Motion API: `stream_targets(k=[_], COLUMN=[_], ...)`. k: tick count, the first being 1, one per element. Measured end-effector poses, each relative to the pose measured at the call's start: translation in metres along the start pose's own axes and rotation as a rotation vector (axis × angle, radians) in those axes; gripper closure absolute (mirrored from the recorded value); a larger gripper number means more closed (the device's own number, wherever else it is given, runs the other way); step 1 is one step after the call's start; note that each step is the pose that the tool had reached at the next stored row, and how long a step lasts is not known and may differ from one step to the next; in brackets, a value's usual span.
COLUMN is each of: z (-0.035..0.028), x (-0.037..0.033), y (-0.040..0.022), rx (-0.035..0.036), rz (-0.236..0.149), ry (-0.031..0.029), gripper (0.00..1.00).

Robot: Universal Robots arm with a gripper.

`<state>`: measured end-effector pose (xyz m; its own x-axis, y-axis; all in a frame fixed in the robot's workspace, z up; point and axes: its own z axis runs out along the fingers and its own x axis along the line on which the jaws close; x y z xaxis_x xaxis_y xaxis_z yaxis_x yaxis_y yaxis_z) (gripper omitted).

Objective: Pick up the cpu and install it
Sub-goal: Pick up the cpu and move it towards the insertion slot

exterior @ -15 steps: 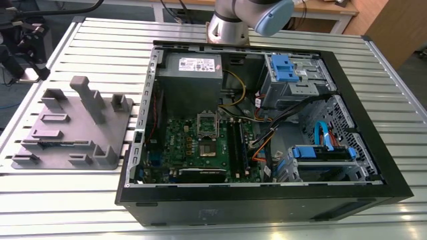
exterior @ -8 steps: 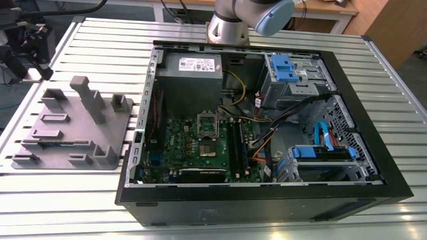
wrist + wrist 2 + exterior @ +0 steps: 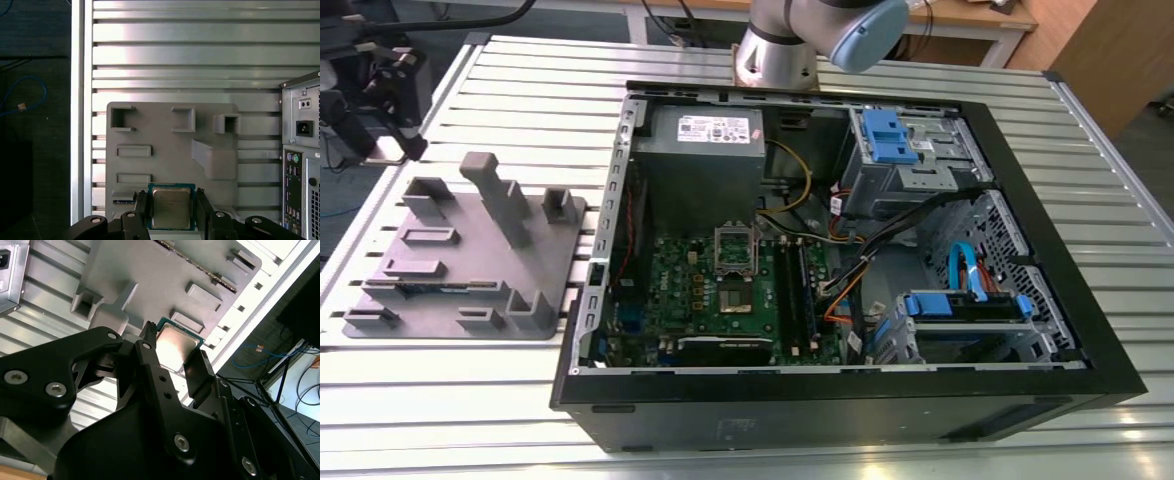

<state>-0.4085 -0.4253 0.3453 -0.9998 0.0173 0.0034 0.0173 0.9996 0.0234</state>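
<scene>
end effector (image 3: 171,210): fingers (image 3: 141,207) closed on the cpu's edges, holding it
cpu (image 3: 171,206): held in the air between the fingers, clear of grey holder tray (image 3: 165,130)
computer case (image 3: 854,250): open, beside tray on desk (image 3: 520,80)

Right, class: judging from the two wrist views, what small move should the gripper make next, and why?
Probably carry the cpu toward the socket in the computer case. In both wrist views the gripper is closed, one finger on each side of the chip, which is held up in the air. In the exterior view the motherboard socket inside the computer case looks open.
</scene>
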Motion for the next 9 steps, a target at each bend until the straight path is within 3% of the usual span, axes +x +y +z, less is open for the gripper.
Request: stream_targets(k=[9], z=[0.0001], x=[-0.0095], y=[0.0002], rx=[-0.0001], rz=[0.0], ry=[-0.0001], gripper=[0.53])
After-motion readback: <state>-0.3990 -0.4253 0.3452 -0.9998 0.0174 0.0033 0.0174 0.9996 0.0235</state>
